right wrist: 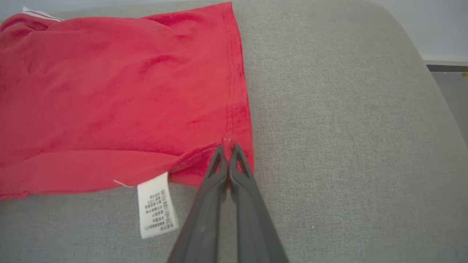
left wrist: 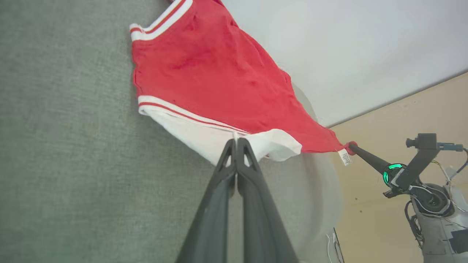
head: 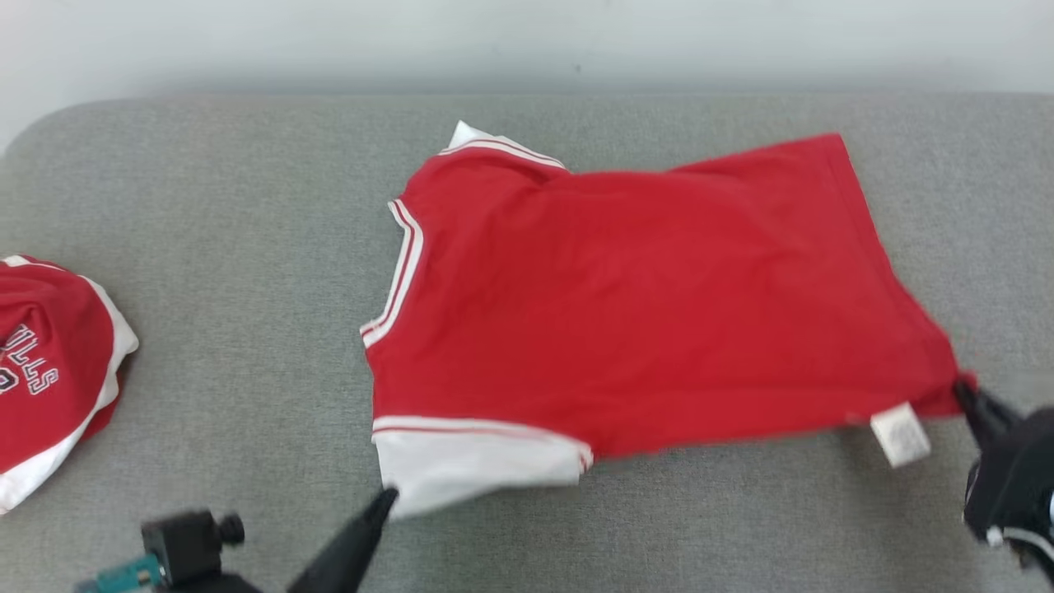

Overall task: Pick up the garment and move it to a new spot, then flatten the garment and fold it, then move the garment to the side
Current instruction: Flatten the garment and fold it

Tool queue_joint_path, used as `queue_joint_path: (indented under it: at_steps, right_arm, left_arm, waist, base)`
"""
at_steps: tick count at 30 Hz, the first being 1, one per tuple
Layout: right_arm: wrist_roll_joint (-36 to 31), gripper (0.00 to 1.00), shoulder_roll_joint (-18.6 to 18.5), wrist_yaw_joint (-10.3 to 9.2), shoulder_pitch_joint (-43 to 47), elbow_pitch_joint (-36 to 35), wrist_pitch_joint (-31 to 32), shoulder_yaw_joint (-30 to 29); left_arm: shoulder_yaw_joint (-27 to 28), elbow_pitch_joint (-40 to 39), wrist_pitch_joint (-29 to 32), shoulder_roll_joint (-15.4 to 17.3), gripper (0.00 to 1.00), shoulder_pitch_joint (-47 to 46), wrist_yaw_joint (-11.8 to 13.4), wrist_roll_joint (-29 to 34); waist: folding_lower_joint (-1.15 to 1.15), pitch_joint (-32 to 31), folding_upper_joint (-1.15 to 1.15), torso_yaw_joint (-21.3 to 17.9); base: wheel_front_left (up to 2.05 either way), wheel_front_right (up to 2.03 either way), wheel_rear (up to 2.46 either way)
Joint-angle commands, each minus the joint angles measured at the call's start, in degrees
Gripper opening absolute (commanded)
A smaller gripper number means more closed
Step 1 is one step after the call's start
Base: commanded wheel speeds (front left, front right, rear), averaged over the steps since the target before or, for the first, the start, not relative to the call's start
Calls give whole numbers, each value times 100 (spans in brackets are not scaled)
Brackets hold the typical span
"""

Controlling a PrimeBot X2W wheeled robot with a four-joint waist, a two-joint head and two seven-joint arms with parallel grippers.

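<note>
The garment [head: 642, 296] is a red jersey with white sleeves and white-and-red trim, spread across the grey table [head: 247, 206]. My left gripper [head: 387, 497] is shut on the edge of its near white sleeve [left wrist: 204, 137], seen between the fingers of the left gripper [left wrist: 236, 140] in the left wrist view. My right gripper [head: 962, 389] is shut on the red hem corner [right wrist: 234, 146], right beside the white care label [right wrist: 156, 205]. In the right wrist view the right gripper [right wrist: 227, 148] pinches the hem seam. The near edge of the garment [left wrist: 226, 84] looks slightly lifted off the table.
A second red-and-white jersey [head: 49, 362] with lettering lies bunched at the table's left edge. A pale wall [head: 527, 41] runs behind the table. Bare grey cloth stretches left of the garment and along the front edge. The table's rounded right end [right wrist: 413, 73] drops off beside the hem.
</note>
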Motion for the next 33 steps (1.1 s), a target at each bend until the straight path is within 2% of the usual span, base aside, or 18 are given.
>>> queue_joint_path:
  at_steps: [1, 13, 16, 25, 28, 33]
  right_arm:
    - [-12, 0, 84, 1, 179, -59, 45, -83]
    - [-59, 0, 637, 1, 1368, -321, 385, -649]
    - [-83, 0, 708, 1, 1516, -364, 465, -669]
    - [-66, 0, 807, 1, 1802, -527, 714, -789]
    - [-43, 0, 816, 1, 1855, -564, 758, -801]
    - [0, 0, 869, 1, 1779, -642, 564, -791]
  left_arm:
    - [-32, 33, 79, 65, 0, 174, -7, -130]
    - [-212, 162, 825, 535, 0, 1211, 112, -941]
    - [-240, 183, 1007, 738, 0, 1370, 236, -966]
    - [-253, -16, 1313, 1067, 0, 1593, 423, -1082]
    - [-204, -49, 1223, 1140, 0, 1555, 512, -910]
    - [50, -112, 566, 913, 0, 1117, 341, -454]
  waist:
    - [1, -70, 1, 47]
    - [1, -219, 1, 125]
    - [1, -246, 1, 119]
    - [1, -284, 1, 55]
    - [1, -271, 1, 37]
    - [1, -197, 1, 10]
  base:
    - [0, 0, 0]
    - [0, 0, 0]
    - [0, 0, 0]
    - [0, 0, 0]
    - [0, 0, 0]
    - [0, 0, 0]
